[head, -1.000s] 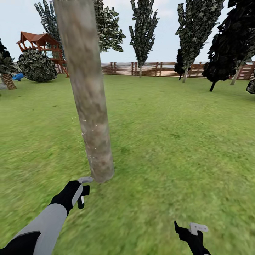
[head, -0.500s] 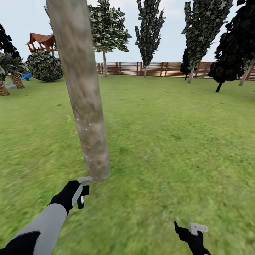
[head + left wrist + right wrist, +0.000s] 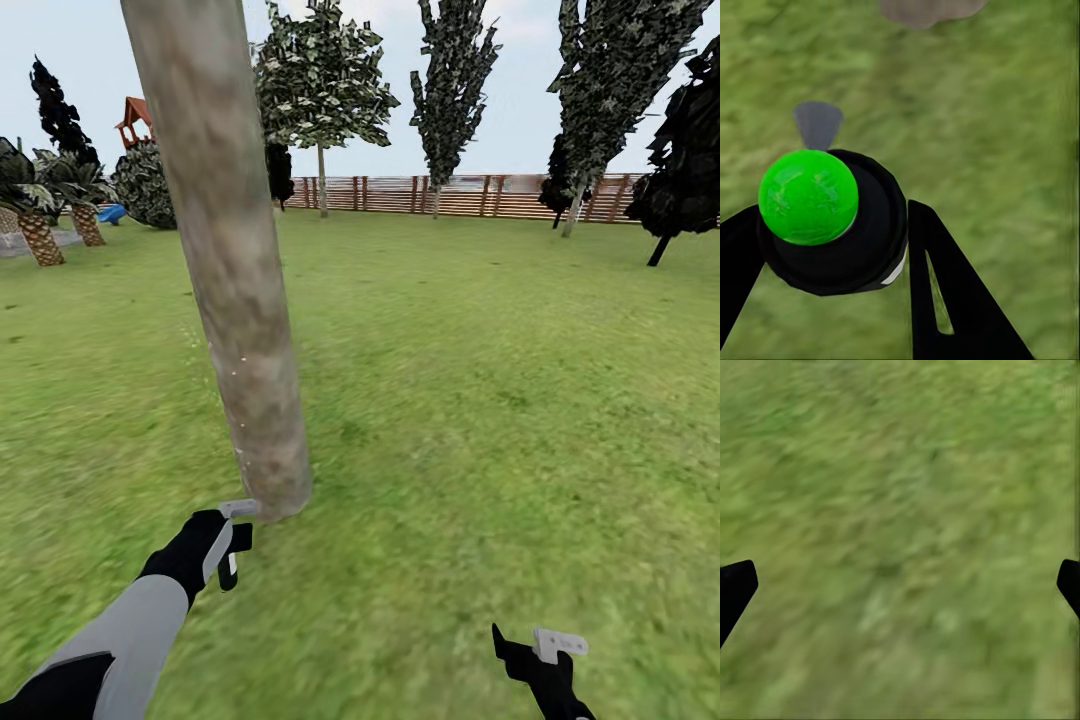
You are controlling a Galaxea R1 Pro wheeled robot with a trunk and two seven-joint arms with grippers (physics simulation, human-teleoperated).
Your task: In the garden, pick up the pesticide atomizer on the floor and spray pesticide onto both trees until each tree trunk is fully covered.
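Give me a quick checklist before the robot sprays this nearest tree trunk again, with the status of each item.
1. Black cylindrical pesticide atomizer with green top held between the left gripper fingers: ok.
2. Left gripper close to the base of the thick pale grey-brown mottled tree trunk: ok.
3. Nozzle aimed at the trunk: cannot tell.
4. Trunk fully covered with white pesticide specks: not ok, only a few scattered dots show.
5. Right gripper open, holding nothing, over the green grass floor away from the trunk: ok.
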